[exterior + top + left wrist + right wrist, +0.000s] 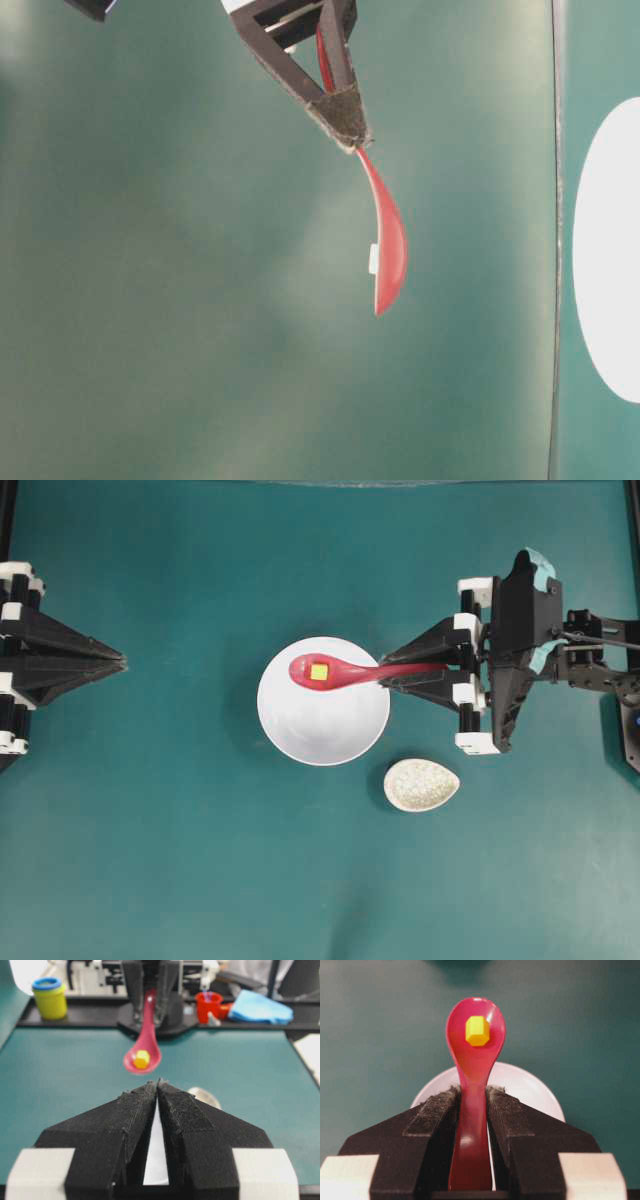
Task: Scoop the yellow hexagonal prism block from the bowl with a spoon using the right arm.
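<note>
Overhead, the spoon is seen gripped by its handle in the right gripper, jaws closed on it; the scoop is held over the bowl, with the yellow hexagonal prism block lying in it. A speckled oval dish sits just beside the bowl, untouched. The left gripper is parked well apart at the left edge, jaws together, nothing held.

At table level, the spoon is seen side-on, clear of any surface; the lift appears done.

From the left wrist, the raised scoop is viewed head-on beyond the shut tips; block centred.

From the right wrist, the handle is clamped between the pads, the scoop kept level, presumably so the block cannot roll out.
</note>
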